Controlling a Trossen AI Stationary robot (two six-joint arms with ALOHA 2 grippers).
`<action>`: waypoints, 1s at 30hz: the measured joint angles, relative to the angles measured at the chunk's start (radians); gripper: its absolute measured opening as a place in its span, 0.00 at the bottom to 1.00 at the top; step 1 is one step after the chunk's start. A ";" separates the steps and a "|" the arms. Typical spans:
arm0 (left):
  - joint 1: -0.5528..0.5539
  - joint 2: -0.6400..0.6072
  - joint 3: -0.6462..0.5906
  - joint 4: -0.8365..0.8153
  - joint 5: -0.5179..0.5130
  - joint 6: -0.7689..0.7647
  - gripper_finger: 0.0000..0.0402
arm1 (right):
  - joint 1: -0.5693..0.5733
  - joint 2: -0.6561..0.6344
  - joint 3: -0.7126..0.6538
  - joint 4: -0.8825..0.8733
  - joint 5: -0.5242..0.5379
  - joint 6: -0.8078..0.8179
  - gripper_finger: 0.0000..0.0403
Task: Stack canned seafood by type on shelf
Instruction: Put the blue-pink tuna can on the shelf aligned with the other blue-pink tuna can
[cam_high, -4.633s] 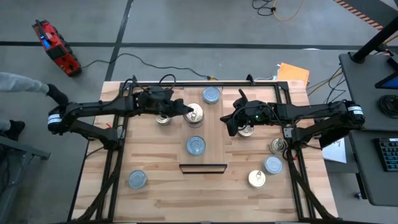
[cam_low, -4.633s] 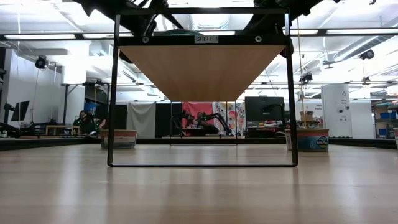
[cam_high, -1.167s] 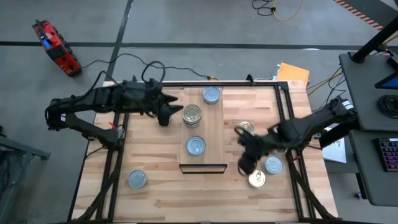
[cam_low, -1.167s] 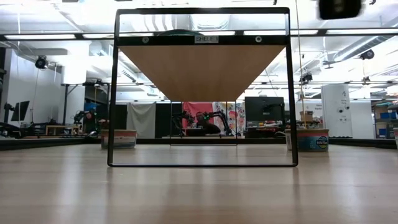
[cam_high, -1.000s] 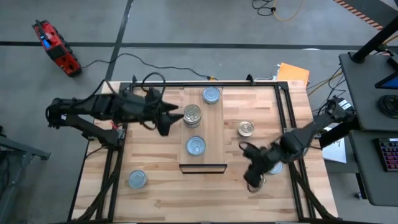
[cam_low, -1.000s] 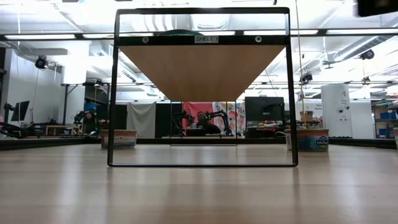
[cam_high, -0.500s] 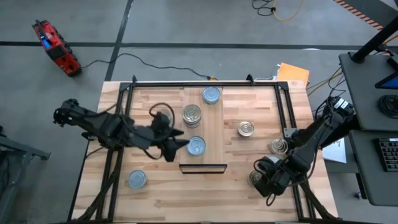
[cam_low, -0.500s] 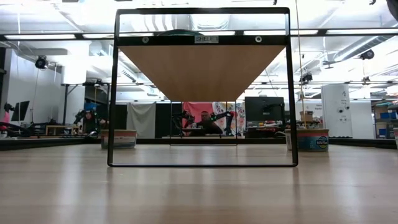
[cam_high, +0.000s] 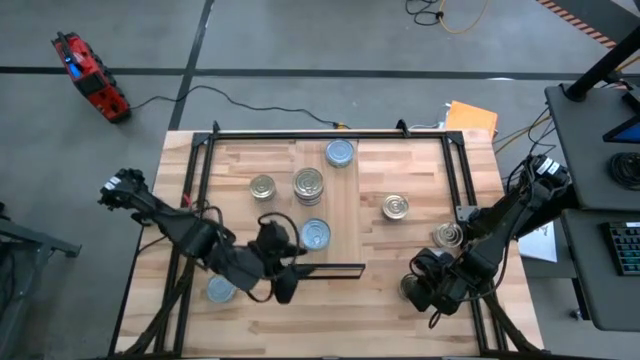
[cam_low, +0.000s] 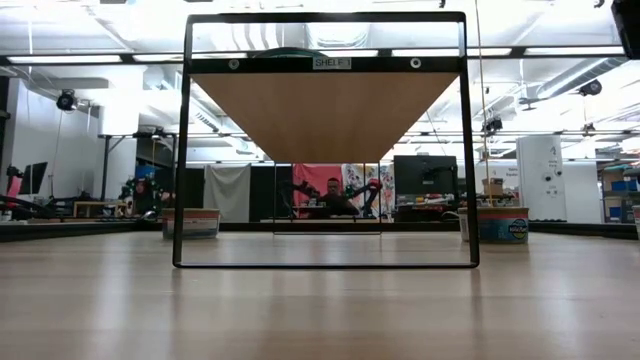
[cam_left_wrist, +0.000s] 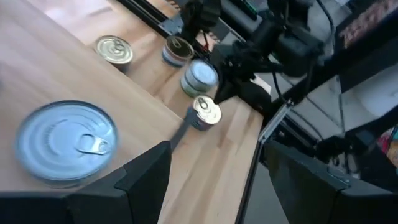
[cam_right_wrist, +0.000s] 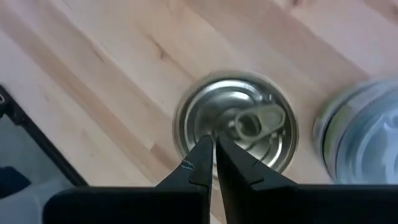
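Fingers pinched shut and empty, my right gripper (cam_right_wrist: 213, 163) hovers over a silver tin (cam_right_wrist: 235, 124) at lower right; it must open to grab. Left gripper (cam_high: 282, 278) half-open, empty, beside the shelf (cam_high: 340, 212).

A red power tool (cam_high: 90, 75) lies on the grey floor at ten o'clock from the table, a black cable (cam_high: 250, 105) trailing from it toward the table's far edge; an orange sheet (cam_high: 472, 117) sits at one o'clock; yellow cord (cam_high: 450, 14) loops at one. At three o'clock stands a grey desk (cam_high: 590, 190) with a keyboard (cam_high: 624, 246); a seated person (cam_low: 333, 200) shows far behind.
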 joint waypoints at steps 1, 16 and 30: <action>-0.009 0.016 0.010 -0.002 0.000 0.021 0.61 | 0.000 0.000 0.000 0.000 0.016 -0.003 0.03; -0.073 0.167 0.076 -0.006 0.010 0.086 0.61 | 0.008 0.114 -0.007 0.090 0.050 -0.042 0.03; -0.090 0.193 0.076 -0.040 0.005 0.083 0.61 | -0.013 0.302 0.057 0.347 0.126 -0.101 0.03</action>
